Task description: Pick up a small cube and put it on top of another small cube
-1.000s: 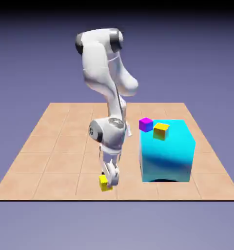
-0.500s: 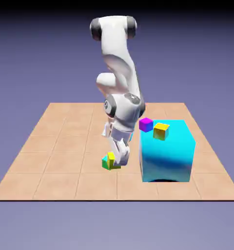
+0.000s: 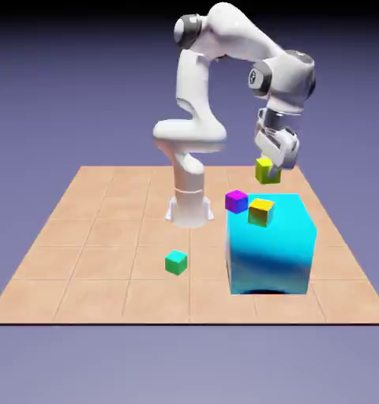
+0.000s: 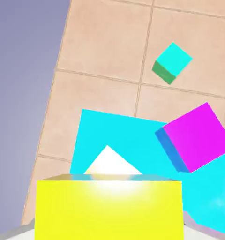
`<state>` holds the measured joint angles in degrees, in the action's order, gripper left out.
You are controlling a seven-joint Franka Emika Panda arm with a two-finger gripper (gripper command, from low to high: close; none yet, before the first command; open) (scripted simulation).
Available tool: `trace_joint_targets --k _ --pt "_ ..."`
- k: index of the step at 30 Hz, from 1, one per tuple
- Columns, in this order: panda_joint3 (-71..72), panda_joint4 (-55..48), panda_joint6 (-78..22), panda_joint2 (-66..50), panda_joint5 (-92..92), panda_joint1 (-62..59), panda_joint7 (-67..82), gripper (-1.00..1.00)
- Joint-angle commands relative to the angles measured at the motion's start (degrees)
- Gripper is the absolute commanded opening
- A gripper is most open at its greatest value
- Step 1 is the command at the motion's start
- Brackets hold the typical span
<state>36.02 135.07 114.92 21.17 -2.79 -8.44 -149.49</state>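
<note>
Exterior view: gripper apparently clamping small cube

White arm rising from its base on the counter, well in from the far edge, elbow bent high, forearm angled down toward the exterior view's right, hand raised in the air, fingers clamped on the small cube

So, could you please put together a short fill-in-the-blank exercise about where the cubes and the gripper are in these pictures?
1. The gripper holds the small cube in the air above the big ____ block.
2. On top of that block sit a magenta cube and a yellow cube with ____ sides.
3. The small green-teal cube rests on the tiled ____, apart from the block.

Missing words: cyan; orange; table
</note>
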Motion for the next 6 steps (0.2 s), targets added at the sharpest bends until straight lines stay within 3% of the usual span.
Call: trace_joint_targets --k 1,3,4,6 --pt "0.4 1.75 2.43 -0.84 0.27 -0.18 -0.36 -1.0" --pt "0.93 4.11 5.79 -1.96 0.7 -0.42 -0.88 -1.0" --pt "0.94 4.11 5.79 -1.96 0.7 -0.42 -0.88 1.0" --pt "0.54 2.36 3.3 -1.13 0.38 -0.24 -0.5 1.0"
